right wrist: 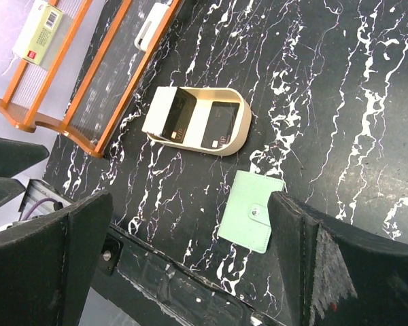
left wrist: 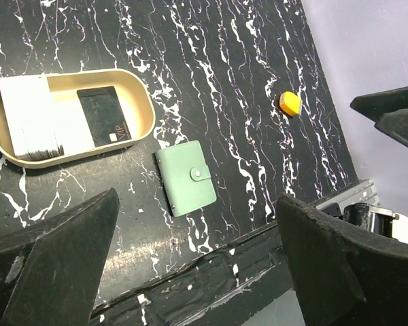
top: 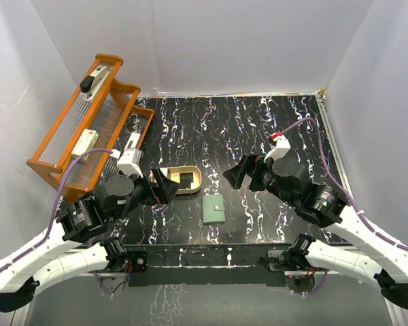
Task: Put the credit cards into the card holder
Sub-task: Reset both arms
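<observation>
Credit cards (left wrist: 68, 119) sit in the tan oval dish (left wrist: 88, 72); the green card holder (left wrist: 187, 178) lies snapped shut on the worktop (left wrist: 224, 81) just beside it. Left end effector (top: 167, 185) and right end effector (top: 235, 170) hover released, empty.

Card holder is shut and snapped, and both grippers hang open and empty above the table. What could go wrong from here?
1. The card holder lies flat with its snap fastened. Prying it open could just push it across the table.
2. The black card lies low inside the dish, near its wall, so a pinch may miss it.
3. A grab at the pale stack may lift several cards at once or drag the dish.
</observation>
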Controlling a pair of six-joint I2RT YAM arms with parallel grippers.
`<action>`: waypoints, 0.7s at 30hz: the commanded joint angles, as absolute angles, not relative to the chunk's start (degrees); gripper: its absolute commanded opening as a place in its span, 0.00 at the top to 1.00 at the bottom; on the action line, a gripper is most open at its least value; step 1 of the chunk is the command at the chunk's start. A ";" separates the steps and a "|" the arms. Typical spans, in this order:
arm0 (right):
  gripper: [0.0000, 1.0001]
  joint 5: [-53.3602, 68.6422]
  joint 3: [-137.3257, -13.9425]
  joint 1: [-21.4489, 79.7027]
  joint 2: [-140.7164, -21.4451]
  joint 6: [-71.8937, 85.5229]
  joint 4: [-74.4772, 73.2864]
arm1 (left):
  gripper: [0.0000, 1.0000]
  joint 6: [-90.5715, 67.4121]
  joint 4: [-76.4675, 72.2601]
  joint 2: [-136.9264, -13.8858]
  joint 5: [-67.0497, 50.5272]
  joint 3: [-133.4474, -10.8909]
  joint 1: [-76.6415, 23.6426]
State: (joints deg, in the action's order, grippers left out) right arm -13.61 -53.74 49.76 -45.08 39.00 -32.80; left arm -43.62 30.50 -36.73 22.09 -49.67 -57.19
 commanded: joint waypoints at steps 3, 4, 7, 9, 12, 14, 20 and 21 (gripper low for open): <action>0.02 -14.63 -56.75 49.72 -46.18 37.64 -28.60 | 0.01 -41.13 28.95 -38.91 23.03 -54.74 -57.39; 0.02 -14.61 -57.42 49.70 -46.74 37.58 -28.46 | 0.01 -40.94 28.72 -39.20 22.96 -55.08 -57.39; 0.02 -14.13 -59.80 49.66 -47.69 37.55 -28.13 | 0.01 -39.91 27.69 -39.91 22.65 -56.10 -57.40; 0.02 -13.77 -61.01 49.70 -48.08 37.39 -28.17 | 0.01 -39.29 27.28 -40.43 22.44 -56.83 -57.41; 0.02 -13.94 -61.95 49.70 -48.19 37.12 -28.46 | 0.01 -38.79 28.00 -41.09 22.37 -58.40 -57.39; 0.02 -14.15 -61.26 49.72 -47.51 37.18 -28.01 | 0.01 -38.68 28.37 -40.99 22.62 -58.47 -57.39; 0.02 -13.30 -57.16 49.73 -45.70 39.14 -27.83 | 0.01 -40.02 27.42 -39.03 23.73 -55.04 -57.39; 0.02 -13.63 -56.74 49.74 -45.48 40.06 -28.30 | 0.01 -40.21 27.12 -38.76 23.60 -54.54 -57.39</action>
State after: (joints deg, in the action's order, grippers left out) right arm -13.41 -58.08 49.76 -46.98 38.06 -30.65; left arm -40.05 28.53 -40.40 22.15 -56.12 -57.19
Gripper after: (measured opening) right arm 0.981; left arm 0.985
